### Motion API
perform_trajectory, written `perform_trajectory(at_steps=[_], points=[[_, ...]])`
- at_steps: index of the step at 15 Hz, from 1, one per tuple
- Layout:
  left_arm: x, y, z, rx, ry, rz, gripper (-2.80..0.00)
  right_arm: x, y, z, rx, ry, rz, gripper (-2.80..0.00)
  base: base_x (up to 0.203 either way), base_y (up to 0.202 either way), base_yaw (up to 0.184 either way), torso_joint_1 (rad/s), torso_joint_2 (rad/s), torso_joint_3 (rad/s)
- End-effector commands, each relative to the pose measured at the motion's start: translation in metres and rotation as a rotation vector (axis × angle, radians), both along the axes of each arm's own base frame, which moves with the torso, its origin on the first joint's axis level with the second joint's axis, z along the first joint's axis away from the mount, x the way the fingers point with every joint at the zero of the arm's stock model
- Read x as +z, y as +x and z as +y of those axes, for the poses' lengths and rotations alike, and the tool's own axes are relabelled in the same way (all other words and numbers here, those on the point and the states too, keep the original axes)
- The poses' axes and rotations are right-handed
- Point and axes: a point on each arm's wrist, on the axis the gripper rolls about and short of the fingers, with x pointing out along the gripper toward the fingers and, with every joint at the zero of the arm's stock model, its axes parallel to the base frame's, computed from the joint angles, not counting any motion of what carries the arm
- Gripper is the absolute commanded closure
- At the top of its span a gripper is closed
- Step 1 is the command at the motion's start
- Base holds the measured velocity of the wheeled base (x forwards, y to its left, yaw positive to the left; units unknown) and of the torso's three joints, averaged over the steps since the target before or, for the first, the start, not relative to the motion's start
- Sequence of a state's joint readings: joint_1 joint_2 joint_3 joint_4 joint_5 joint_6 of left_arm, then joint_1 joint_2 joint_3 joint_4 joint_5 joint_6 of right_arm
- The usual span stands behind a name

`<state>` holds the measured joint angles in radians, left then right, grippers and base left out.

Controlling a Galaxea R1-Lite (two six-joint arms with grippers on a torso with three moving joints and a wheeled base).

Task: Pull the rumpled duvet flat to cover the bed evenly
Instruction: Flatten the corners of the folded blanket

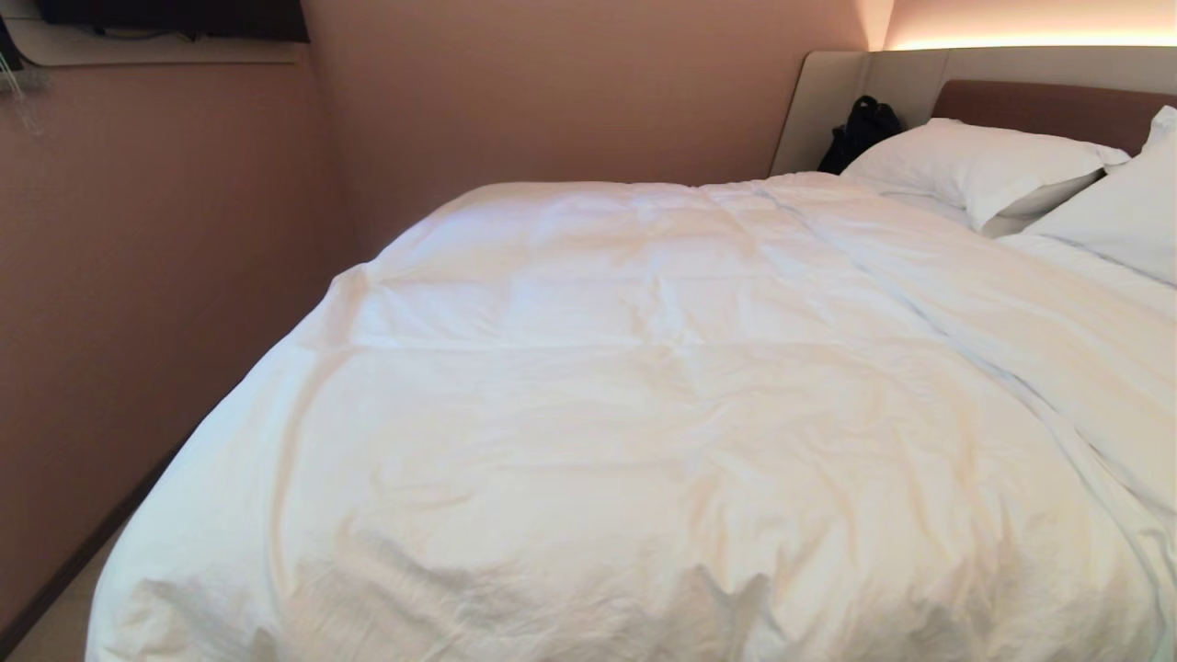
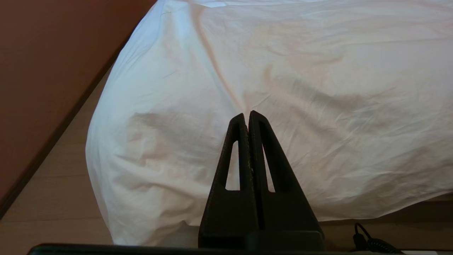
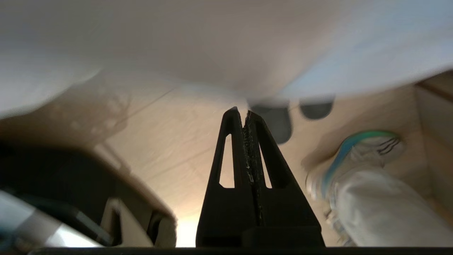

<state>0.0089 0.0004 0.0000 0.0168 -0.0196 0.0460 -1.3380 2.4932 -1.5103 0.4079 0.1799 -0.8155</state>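
We find the puffy white wrinkled cotton duvet point(image 1: 644, 414) spread over the wide low bed point(image 1: 1048, 110), draping its foot edge. A narrow floor strip point(image 2: 53, 198) separates it from the wall. Two plump white pillows point(image 1: 975, 165) counted. Left hand point(image 2: 246, 114) and right hand point(image 3: 239, 110) closed, empty.

Warm dim room light. Glowing strip above headboard point(image 1: 1039, 41), top right of head view, casts peach tint over duvet point(image 1: 644, 386). Soft shadows in duvet folds near foot edge. Head and left wrist views sharp. Right wrist view smeared by motion blur; shoe point(image 3: 354, 156), floor point(image 3: 177, 141) indistinct.
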Motion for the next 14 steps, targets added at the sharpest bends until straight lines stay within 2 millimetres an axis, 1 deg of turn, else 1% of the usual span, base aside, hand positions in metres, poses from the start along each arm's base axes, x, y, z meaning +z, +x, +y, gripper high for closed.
perform_trajectory(at_steps=[1, 4, 5, 6, 7, 8, 10, 12, 13, 14], points=[[0.000, 0.000, 0.000, 0.000, 0.000, 0.000, 0.00, 0.027, -0.006, 0.014, 0.010, -0.022, -0.010, 0.00, 0.000, 0.000, 0.000, 0.000, 0.00, 0.000], [0.000, 0.000, 0.000, 0.000, 0.000, 0.000, 0.00, 0.063, -0.017, 0.029, 0.012, -0.069, -0.059, 0.00, 0.000, 0.000, 0.000, 0.000, 0.00, 0.000], [0.000, 0.000, 0.000, 0.000, 0.000, 0.000, 0.00, 0.078, -0.022, 0.032, 0.013, -0.095, -0.112, 0.00, 0.000, 0.000, 0.000, 0.000, 0.00, 0.000], [0.000, 0.000, 0.000, 0.000, 0.000, 0.000, 0.00, 0.086, -0.028, 0.031, 0.012, -0.108, -0.164, 0.00, 0.000, 0.000, 0.000, 0.000, 0.00, 0.000], [0.000, 0.000, 0.000, 0.000, 0.000, 0.000, 0.00, 0.091, -0.031, 0.026, 0.012, -0.129, -0.201, 0.00, 0.000, 0.000, 0.000, 0.000, 0.00, 0.000], [0.000, 0.000, 0.000, 0.000, 0.000, 0.000, 0.00, 0.094, -0.034, 0.019, 0.009, -0.152, -0.228, 0.00, 0.000, 0.000, 0.000, 0.000, 0.00, 0.000], [0.000, 0.000, 0.000, 0.000, 0.000, 0.000, 0.00, 0.089, -0.041, 0.007, -0.004, -0.166, -0.256, 0.00, 0.000, 0.000, 0.000, 0.000, 0.00, 0.000], [0.000, 0.000, 0.000, 0.000, 0.000, 0.000, 0.00, 0.084, -0.047, -0.005, -0.010, -0.202, -0.302, 0.00, 0.000, 0.000, 0.000, 0.000, 0.00, 0.000], [0.000, 0.000, 0.000, 0.000, 0.000, 0.000, 0.00, 0.079, -0.054, -0.015, -0.008, -0.258, -0.336, 0.00, 0.000, 0.000, 0.000, 0.000, 0.00, 0.000], [0.000, 0.000, 0.000, 0.000, 0.000, 0.000, 0.00, 0.075, -0.060, -0.020, -0.014, -0.281, -0.352, 0.00, 0.000, 0.000, 0.000, 0.000, 0.00, 0.000]])
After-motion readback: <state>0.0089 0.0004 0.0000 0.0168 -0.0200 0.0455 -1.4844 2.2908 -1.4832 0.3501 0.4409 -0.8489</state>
